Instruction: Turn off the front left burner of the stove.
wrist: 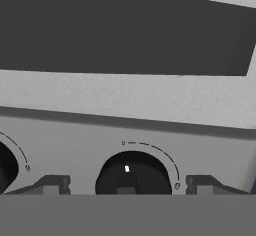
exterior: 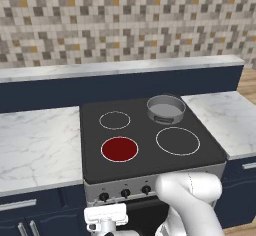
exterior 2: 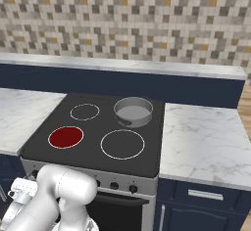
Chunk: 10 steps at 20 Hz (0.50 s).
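Knob (wrist: 132,175): small, rigid, black, probably smooth, best pinched across its rim; gripper (wrist: 127,186) fingers spread wide either side, front left burner (exterior: 119,149) glowing red.

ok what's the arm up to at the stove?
The arm has its tool at the stove's silver front panel, fingertips on either side of a black knob and not clamped on it. The front left burner glows solid red, so it is on. A grey pan sits on the back right burner.
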{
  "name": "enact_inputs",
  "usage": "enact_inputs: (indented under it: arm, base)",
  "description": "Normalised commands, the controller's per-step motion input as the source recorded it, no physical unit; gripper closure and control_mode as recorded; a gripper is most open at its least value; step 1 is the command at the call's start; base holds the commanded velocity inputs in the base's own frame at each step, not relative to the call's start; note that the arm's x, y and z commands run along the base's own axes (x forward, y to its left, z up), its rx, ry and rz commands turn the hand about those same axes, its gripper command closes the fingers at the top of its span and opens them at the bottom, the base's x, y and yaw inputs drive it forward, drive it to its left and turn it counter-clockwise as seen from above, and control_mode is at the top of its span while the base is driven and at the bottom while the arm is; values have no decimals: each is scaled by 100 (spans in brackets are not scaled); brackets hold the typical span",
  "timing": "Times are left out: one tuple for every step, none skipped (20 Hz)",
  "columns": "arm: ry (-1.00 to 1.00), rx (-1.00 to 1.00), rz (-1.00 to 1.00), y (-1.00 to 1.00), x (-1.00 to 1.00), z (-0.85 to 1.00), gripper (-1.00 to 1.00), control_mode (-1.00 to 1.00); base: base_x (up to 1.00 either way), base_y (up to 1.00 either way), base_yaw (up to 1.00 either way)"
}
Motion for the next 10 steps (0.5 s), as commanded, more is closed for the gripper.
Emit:
enact_inputs:
  arm:
    - [0, 0, 0, 0, 0, 0, 100, -100]
    - [0, 0, 0, 0, 0, 0, 100, -100]
    - [0, 0, 0, 0, 0, 0, 100, -100]
    - [0, 0, 0, 0, 0, 0, 100, -100]
    - [0, 0, 0, 6, 0, 0, 100, -100]
    - [0, 0, 0, 14, 0, 2, 100, -100]
    - [0, 0, 0, 18, 0, 5, 100, -100]
    - [0, 0, 0, 12, 0, 9, 100, -100]
    - [0, 0, 0, 13, 0, 16, 100, -100]
    - [-1, 0, 0, 13, 0, 20, 100, -100]
  base:
    - [0, 0, 0]
    - [0, 0, 0]
    - [0, 0, 0]
    - [0, 0, 0]
    - [0, 0, 0]
    - [0, 0, 0]
    - [0, 0, 0]
    - [0, 0, 0]
    - [0, 0, 0]
    - [0, 0, 0]
